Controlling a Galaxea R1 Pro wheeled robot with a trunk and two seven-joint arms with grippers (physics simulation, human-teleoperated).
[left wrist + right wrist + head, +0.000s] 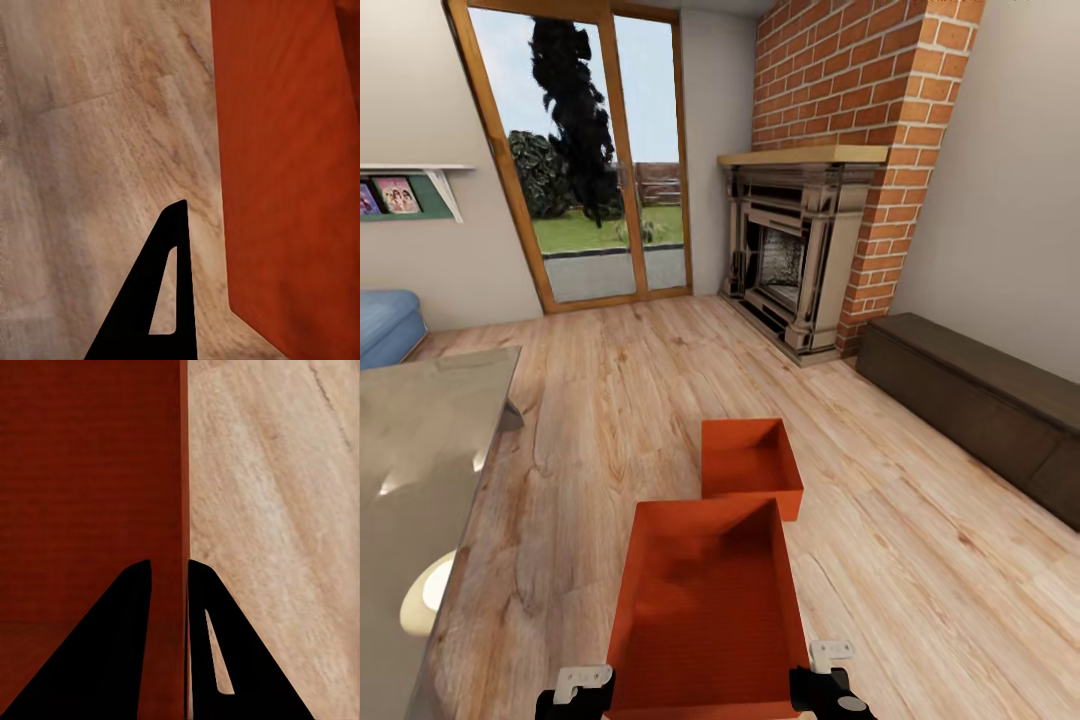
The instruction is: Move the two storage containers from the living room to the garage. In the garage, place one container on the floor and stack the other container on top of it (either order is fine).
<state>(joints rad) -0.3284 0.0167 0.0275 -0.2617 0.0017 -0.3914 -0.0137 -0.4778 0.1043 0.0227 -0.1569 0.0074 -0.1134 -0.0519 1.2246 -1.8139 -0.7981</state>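
- Head view: the near storage container (705, 610) sits in the living room over the wood-plank floor (920, 560), its far end just short of the far storage container (750, 468), which rests on the planks between the glass-topped table (420, 470) and the low dark cabinet (980, 400) beside the brick fireplace (800, 250).
- Head view, pose: the left gripper (575, 695) and right gripper (830, 685) flank the near bin's closest corners, both arms low and drawn in toward the trunk.
- Head view, risk: grip appears to be at one end only; in my judgement the long bin may sag or swing and clip the far bin.
- Left wrist view: one dark finger (154, 300) shows over the planks, beside the near bin's outer wall (292, 165) and apart from it. Whether this claw is clenched or released I cannot tell.
- Left wrist view, risk: if this side is not engaged, the load hangs from one arm and may twist out.
- Right wrist view: two fingers (112, 660) straddle the thin wall (184, 510), one inside, one outside, closed tight against it: clamped on the near storage container.
- Right wrist view, risk: a thin-edge pinch may slip while driving to the garage.
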